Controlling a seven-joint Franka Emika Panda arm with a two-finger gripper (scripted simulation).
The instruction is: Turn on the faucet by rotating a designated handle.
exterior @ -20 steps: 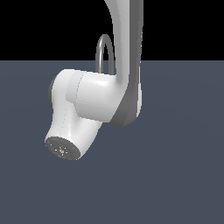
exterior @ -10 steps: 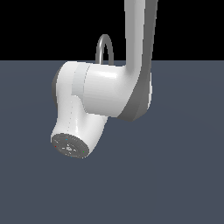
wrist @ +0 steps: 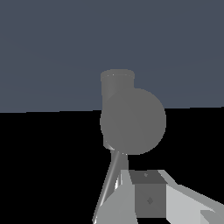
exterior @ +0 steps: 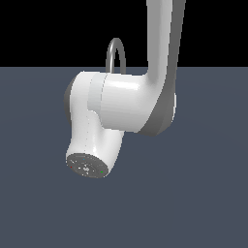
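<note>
Faucet (exterior: 115, 54) stands on the far side of the arm (exterior: 126, 106), mostly hidden. Gripper (wrist: 151, 199) sits near its base; jaw state unclear. A blind push could miss the handle.

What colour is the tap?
Grey all over; the faucet shows best in the wrist view.

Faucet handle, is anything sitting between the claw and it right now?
Nothing visible does. In the wrist view the claw faces the faucet across open space, and a thin grey rod, probably the spout, runs right beside the claw. The exterior view cannot confirm: the arm hides all but the spout.
</note>
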